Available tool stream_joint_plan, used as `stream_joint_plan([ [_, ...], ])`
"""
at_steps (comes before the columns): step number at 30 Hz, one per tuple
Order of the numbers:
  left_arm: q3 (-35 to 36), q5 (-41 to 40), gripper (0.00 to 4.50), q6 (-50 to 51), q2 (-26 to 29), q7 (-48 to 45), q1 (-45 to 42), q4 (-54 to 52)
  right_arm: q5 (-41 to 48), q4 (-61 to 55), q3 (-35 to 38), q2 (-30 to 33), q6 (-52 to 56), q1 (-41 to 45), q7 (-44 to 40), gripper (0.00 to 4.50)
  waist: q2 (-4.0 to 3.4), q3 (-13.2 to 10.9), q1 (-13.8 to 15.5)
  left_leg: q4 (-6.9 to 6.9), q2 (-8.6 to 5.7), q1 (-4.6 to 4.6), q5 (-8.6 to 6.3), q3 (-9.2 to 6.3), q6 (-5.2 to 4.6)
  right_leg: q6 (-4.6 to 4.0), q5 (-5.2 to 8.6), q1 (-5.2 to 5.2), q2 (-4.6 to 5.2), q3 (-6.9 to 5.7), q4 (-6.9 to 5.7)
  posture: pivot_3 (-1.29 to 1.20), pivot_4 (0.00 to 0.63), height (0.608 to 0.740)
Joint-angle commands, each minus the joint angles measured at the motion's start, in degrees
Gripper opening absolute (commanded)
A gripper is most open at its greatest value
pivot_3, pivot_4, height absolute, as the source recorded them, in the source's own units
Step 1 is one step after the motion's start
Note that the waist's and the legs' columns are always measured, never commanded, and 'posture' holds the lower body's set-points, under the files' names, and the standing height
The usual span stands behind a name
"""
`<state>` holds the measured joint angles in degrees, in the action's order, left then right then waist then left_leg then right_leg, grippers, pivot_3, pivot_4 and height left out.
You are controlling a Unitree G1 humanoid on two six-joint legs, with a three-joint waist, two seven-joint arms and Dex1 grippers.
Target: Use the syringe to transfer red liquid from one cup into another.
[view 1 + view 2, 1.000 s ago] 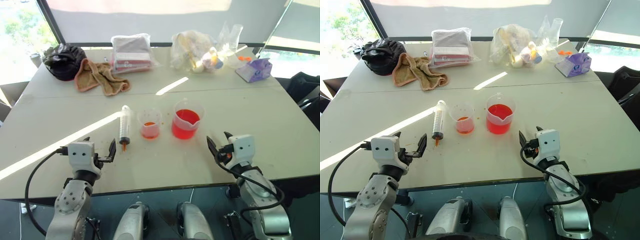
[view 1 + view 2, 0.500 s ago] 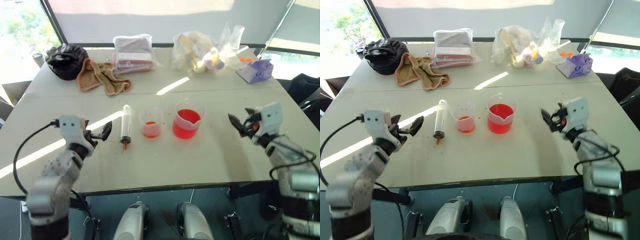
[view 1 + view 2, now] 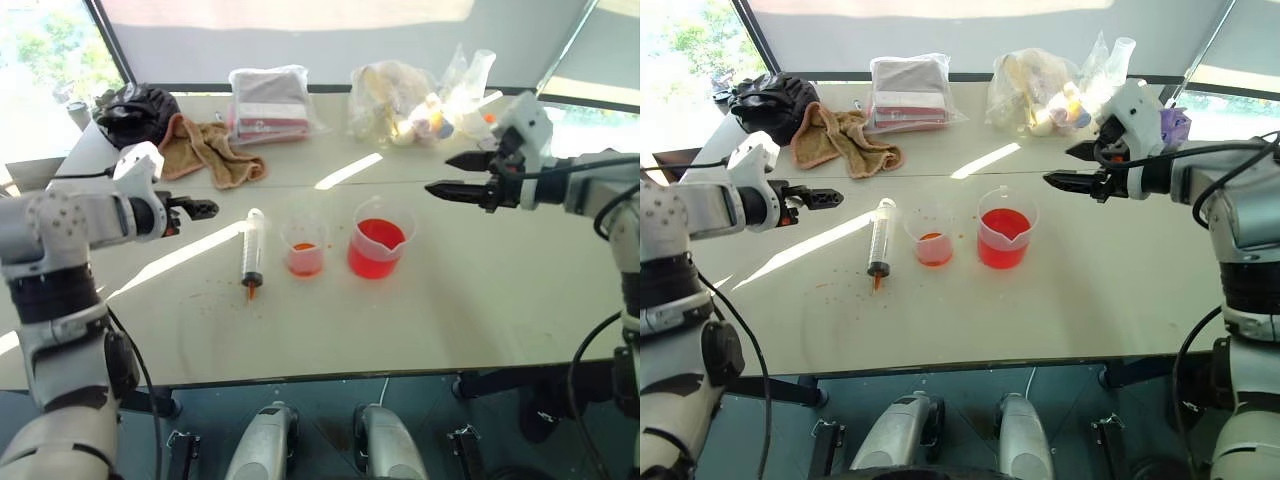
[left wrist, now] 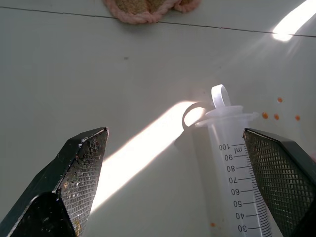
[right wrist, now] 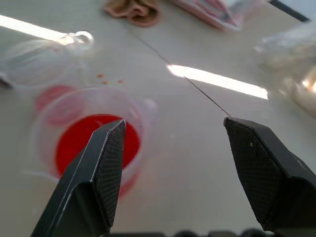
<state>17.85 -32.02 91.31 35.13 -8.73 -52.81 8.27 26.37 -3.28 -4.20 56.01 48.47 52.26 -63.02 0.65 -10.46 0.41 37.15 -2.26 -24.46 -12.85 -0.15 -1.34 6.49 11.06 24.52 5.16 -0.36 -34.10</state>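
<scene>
The syringe (image 3: 251,254) is lying flat on the bench (image 3: 500,300), untouched, with its orange nozzle pointing toward the robot and its white plunger end pointing away; taking it as the landmark, the small pink-tinted cup (image 3: 303,246) is standing just to its right and the larger spouted beaker (image 3: 379,237) of red liquid (image 3: 377,245) is sitting just beyond that cup, further right. The left hand (image 3: 198,208) is hovering to the syringe's left, near its plunger end, spread wide and holding nothing; the right hand (image 3: 458,174) is hanging above the bench well to the right of the syringe, past the beaker, also spread and empty. The step in hand looks like the reach for the syringe, and doing it well probably means bringing the left fingers (image 4: 81,165) down astride the barrel near its middle, square across it, so the round tube is not rolling away or skidding into the small cup. Small orange drops (image 4: 276,116) are dotting the bench around the syringe, so the surface may be slippery. The only readable writing is the barrel's scale: "ml", then 100, 90, 80, 70, 60, 50, 40, 30.
</scene>
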Motion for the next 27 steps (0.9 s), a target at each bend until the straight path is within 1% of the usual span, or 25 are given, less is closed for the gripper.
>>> stream_joint_plan([
  [1,-4.07,0.92,4.49,1.19,-0.58,1.13,-3.88,4.43,0.06,-2.61,-2.61,1.53,-1.52,3.45,-6.43,3.31,0.11,-0.06,0.06,-0.03,0.00,-0.01,-0.01,-0.01,0.02,0.01,-0.01,0.02,0.00,0.00,-0.01,0.00,0.150,0.740],
  [6,-10.63,-1.69,4.49,1.19,-1.57,3.50,-8.00,9.12,-1.65,-2.56,-4.67,-0.99,-3.48,6.02,-7.52,3.31,0.27,-0.17,0.20,-0.04,-0.05,-0.09,-0.08,0.01,0.18,0.02,-0.04,0.16,0.17,0.01,-0.04,0.00,0.150,0.740],
  [11,-12.56,-4.65,4.49,1.19,-4.36,8.40,-12.18,13.45,-2.12,-3.12,-5.29,-2.32,-3.87,6.47,-7.96,3.31,0.28,-0.17,0.36,-0.06,-0.15,-0.32,-0.14,0.01,0.31,0.04,-0.06,0.43,0.41,0.02,-0.12,0.00,0.150,0.740],
  [13,-12.20,-4.63,4.49,1.19,-6.54,11.70,-14.19,17.37,-2.35,-3.54,-5.25,-2.69,-3.94,6.09,-7.73,3.31,0.28,-0.17,0.34,-0.05,-0.18,-0.48,-0.14,0.01,0.32,0.04,-0.07,0.59,0.42,0.03,-0.14,0.00,0.150,0.740],
  [15,-8.75,-1.92,4.49,1.19,-10.86,17.59,-16.29,21.96,-2.01,-4.51,-4.67,-3.14,-3.64,5.45,-7.28,3.31,0.28,-0.17,0.49,0.04,-0.22,-0.80,-0.09,-0.02,0.34,0.16,-0.15,0.90,0.40,0.01,-0.21,0.00,0.150,0.740],
  [17,-6.30,-1.53,4.49,1.19,-13.53,22.10,-18.56,27.39,-1.70,-5.55,-4.36,-3.43,-2.98,5.38,-7.01,3.31,0.28,-0.17,0.45,0.07,-0.29,-0.92,-0.01,-0.04,0.25,0.22,-0.20,0.99,0.40,0.01,-0.23,0.00,0.150,0.740],
  [21,-5.19,-1.29,4.49,1.19,-15.41,27.18,-20.55,33.22,-1.20,-7.40,-3.96,-3.53,-1.71,5.87,-6.65,3.31,0.29,-0.18,0.15,0.03,-0.34,-0.93,-0.01,-0.01,0.24,0.27,-0.22,1.01,0.41,0.02,-0.18,0.00,0.150,0.740],
  [26,-1.98,0.36,4.49,1.19,-17.60,32.40,-21.31,37.46,-0.14,-9.29,-3.53,-3.94,-0.08,6.94,-5.96,3.31,0.28,-0.17,0.33,0.01,-0.34,-0.92,-0.03,-0.03,0.27,0.27,-0.23,1.02,0.41,0.01,-0.21,0.00,0.150,0.740],
  [27,-1.22,0.59,4.26,1.19,-18.15,33.23,-21.22,37.88,0.02,-9.56,-3.44,-3.96,0.18,7.05,-5.79,3.31,0.29,-0.17,0.38,0.02,-0.35,-0.92,-0.04,-0.02,0.29,0.27,-0.23,1.01,0.42,0.01,-0.20,0.00,0.150,0.740],
])
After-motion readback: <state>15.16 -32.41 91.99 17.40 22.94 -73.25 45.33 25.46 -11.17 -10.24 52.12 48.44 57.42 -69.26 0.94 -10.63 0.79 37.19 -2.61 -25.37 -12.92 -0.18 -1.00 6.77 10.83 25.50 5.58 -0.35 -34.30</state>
